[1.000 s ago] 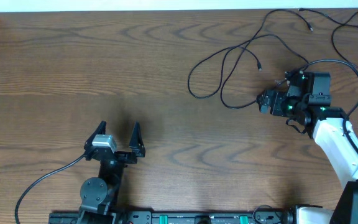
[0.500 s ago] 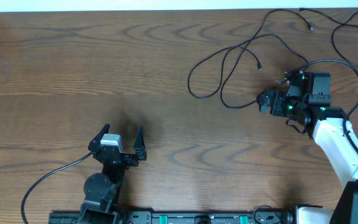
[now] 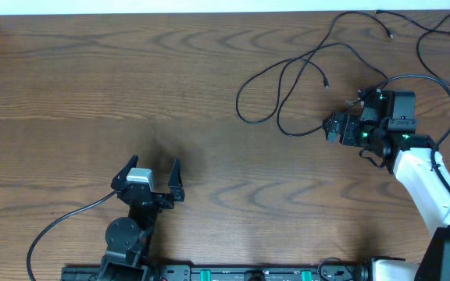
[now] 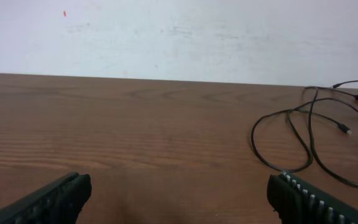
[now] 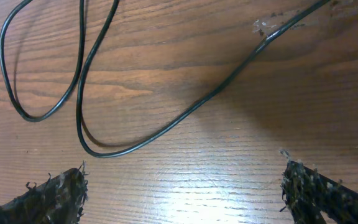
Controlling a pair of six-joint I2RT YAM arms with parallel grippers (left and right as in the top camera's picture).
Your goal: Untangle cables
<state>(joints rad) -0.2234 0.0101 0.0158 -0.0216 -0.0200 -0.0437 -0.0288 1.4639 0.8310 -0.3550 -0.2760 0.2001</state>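
left arm [image 3: 135, 204] holding still, cables [image 3: 237, 100] beyond right jaws

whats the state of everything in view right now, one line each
cables: black, lying loose on the table, loops crossing each other, none held
left gripper: jaws open, empty, over bare wood well away from the cables
right gripper: jaws open, empty, a cable loop lying just ahead of it
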